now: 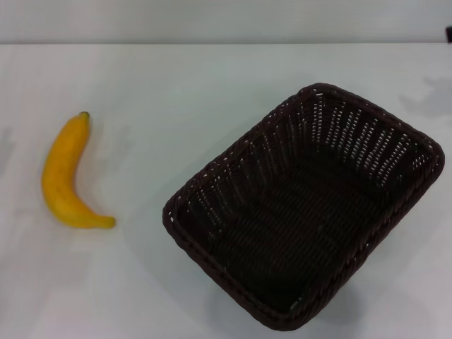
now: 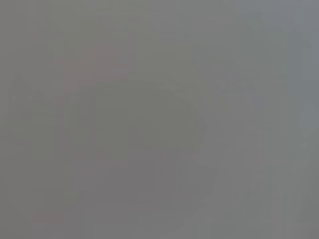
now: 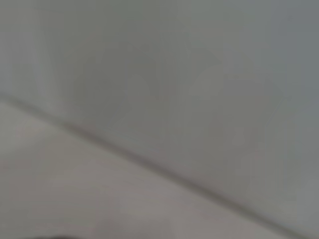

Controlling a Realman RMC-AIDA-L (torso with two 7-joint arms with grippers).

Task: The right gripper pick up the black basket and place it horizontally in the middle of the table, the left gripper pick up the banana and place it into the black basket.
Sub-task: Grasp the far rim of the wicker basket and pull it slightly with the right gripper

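Observation:
In the head view the black basket (image 1: pixel 305 206) is a large dark woven basket. It sits on the white table (image 1: pixel 212 78) right of centre, turned at an angle, open side up and empty. The banana (image 1: pixel 65 176) is yellow-orange and curved. It lies on the table at the left, its dark stem tip pointing away from me. Only the tip of my right gripper shows, at the head view's right edge. The left wrist view shows only a plain grey blur. The right wrist view shows grey surfaces and an edge line, with no fingers.
The table's far edge (image 1: pixel 226 44) meets a grey wall at the back. The dark tip of my right gripper shows at the far right edge. Faint shadows lie on the table at the far right and far left.

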